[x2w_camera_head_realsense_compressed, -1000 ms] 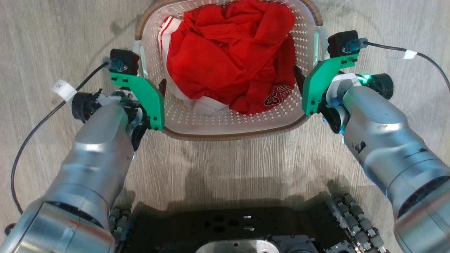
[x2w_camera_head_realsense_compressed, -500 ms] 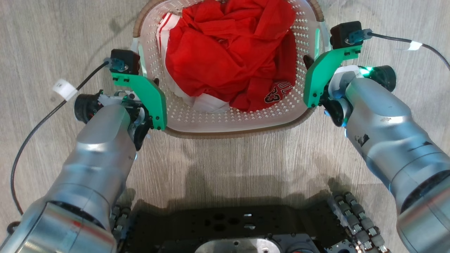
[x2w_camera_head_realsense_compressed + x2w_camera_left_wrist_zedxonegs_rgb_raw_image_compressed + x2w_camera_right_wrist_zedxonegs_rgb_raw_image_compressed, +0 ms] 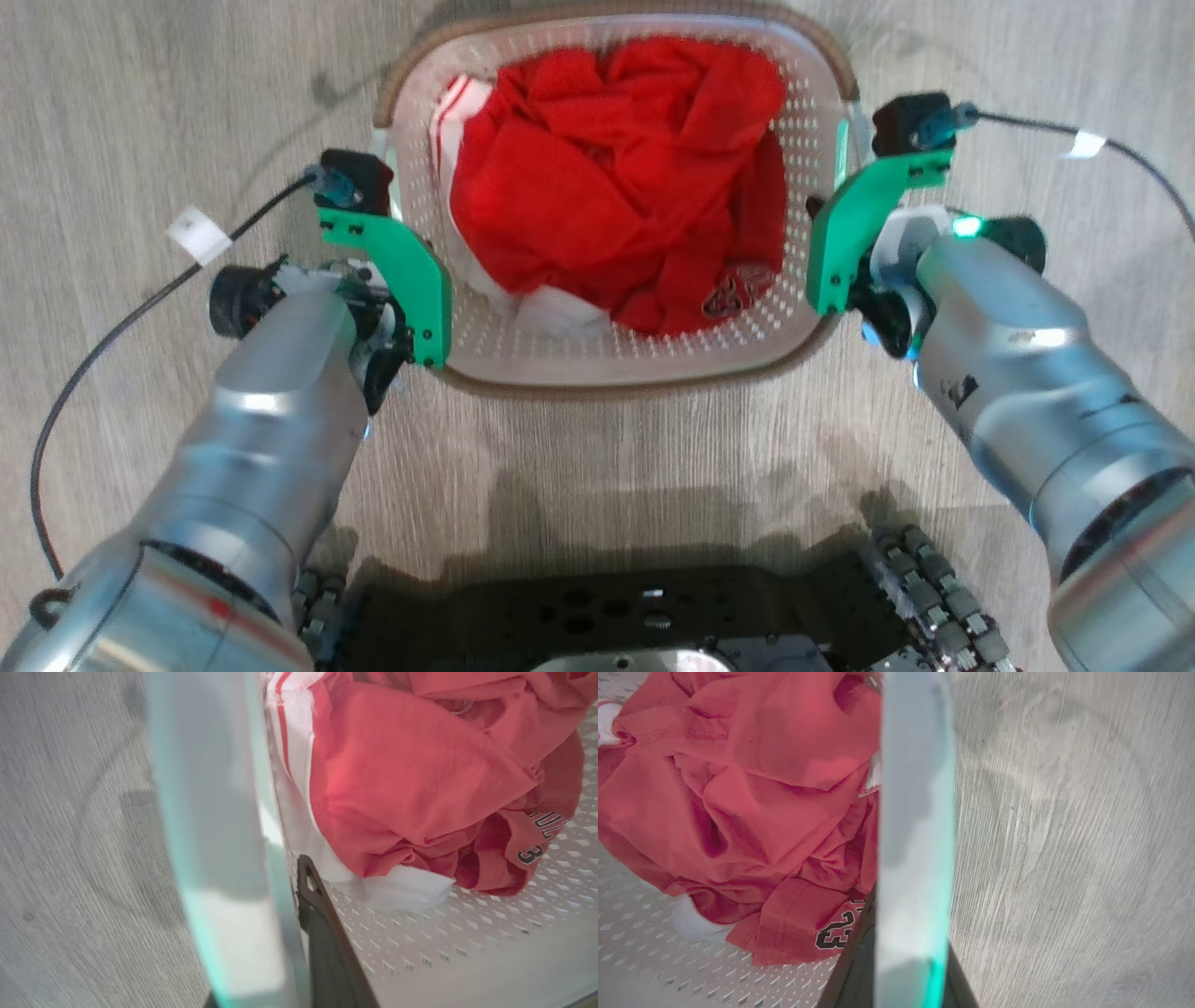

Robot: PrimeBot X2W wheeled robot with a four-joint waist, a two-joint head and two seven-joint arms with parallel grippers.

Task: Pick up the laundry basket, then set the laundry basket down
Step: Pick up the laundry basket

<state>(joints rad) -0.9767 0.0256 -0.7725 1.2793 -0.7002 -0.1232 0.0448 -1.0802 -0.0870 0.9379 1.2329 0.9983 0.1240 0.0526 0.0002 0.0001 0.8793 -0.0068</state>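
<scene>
The laundry basket (image 3: pixel 597 350) is white with perforated walls and a brown rim, and it sits over the wooden floor straight ahead of me. A crumpled red garment (image 3: pixel 616 187) with white trim fills it. My left gripper (image 3: pixel 403 233) is shut on the basket's left handle (image 3: pixel 210 835); one dark finger (image 3: pixel 317 933) lies inside the wall. My right gripper (image 3: pixel 829 219) is shut on the right handle (image 3: pixel 915 812). A green bracket covers most of each hand. I cannot tell whether the basket's bottom touches the floor.
My dark base (image 3: pixel 607 607) with its roller wheels (image 3: pixel 934 588) stands just behind the basket. A black cable (image 3: pixel 121 317) trails from the left wrist, another (image 3: pixel 1102 149) from the right. Grey wood floor (image 3: pixel 597 448) surrounds everything.
The head camera has shifted, so the basket's far rim is now in the picture and my base sits lower. Both grippers have closed on the handles.
</scene>
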